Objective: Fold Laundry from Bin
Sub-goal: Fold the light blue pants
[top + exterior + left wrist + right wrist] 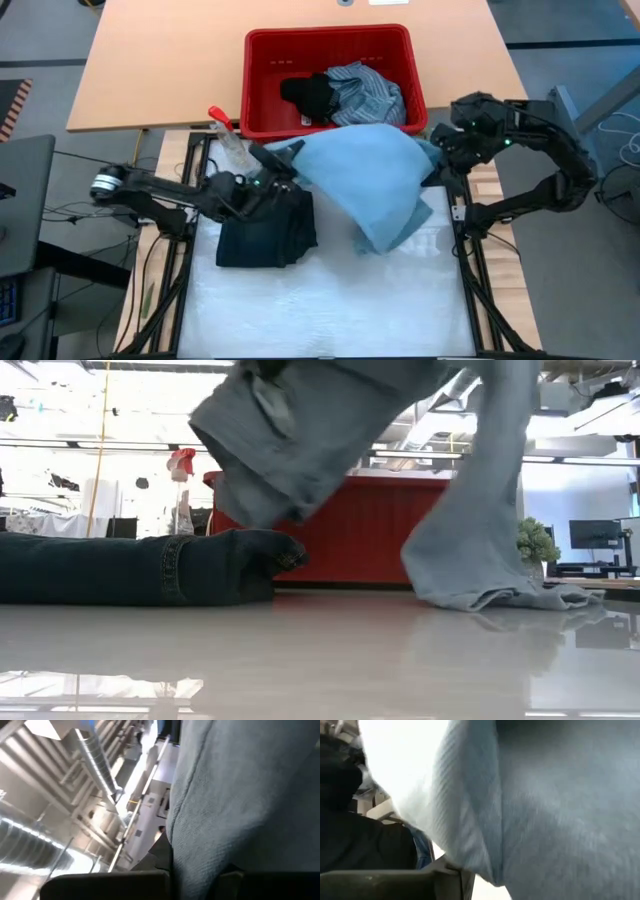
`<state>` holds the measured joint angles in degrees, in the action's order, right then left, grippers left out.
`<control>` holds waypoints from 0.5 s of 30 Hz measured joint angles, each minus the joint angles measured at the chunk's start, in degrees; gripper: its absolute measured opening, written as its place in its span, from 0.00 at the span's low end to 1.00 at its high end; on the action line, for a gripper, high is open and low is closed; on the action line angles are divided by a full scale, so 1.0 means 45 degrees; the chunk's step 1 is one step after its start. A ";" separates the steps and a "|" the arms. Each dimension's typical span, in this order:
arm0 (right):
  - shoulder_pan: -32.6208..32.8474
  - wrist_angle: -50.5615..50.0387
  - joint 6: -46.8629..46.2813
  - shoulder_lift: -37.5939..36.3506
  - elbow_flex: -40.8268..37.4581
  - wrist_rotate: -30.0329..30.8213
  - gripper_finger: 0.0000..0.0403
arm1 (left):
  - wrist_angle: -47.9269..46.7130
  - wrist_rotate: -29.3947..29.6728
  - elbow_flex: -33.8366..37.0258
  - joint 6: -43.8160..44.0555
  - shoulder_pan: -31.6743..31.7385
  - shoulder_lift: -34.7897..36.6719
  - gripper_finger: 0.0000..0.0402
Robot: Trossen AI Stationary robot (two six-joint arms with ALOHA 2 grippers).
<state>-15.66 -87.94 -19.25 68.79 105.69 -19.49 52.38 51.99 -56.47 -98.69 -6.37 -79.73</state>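
The light blue jeans point(372, 185) hang lifted between my two grippers in front of the red bin point(262, 120). My left gripper point(284, 160) is shut on their left end and my right gripper point(436, 160) is part open at their right end. One leg end point(492, 596) rests on the table. A dark navy piece point(266, 230) lies flat on the table at the left, below my left arm. A small black piece point(310, 97) and the striped shirt point(368, 92) lie in the bin. My left gripper holds the jeans by an edge at their left end point(196, 870), the cloth passing between its two fingers; how many layers, I cannot tell. The cloth is lifted off the table and hangs below the hold. My right gripper is at a seamed edge of the jeans at their right end point(470, 865), its fingers part open. The cloth is lifted and drapes down, its lower leg end point(492, 596) lying on the table.
A clear spray bottle with a red trigger point(226, 134) stands at the bin's near left corner, close to my left gripper. The white work surface point(330, 300) lies in front of the garments, bounded by dark frame rails point(470, 290) on both sides.
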 joint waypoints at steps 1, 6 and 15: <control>0.0168 -0.0126 -0.0278 -0.0008 0.0000 0.0145 0.39 | -0.0833 -0.0008 -0.0154 0.0267 0.0000 0.0305 0.00; 0.0533 -0.0279 -0.0717 0.0041 0.0266 0.0381 0.37 | -0.3108 -0.0247 -0.0952 0.1831 -0.0034 0.1622 0.00; 0.0388 0.1270 -0.0588 0.0041 0.1607 0.0683 0.34 | -0.5001 0.0815 -0.2132 0.2380 -0.0034 0.2137 0.00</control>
<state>-13.91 -82.22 -21.90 68.97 112.92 -16.42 29.88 55.66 -66.06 -87.99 -6.52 -70.11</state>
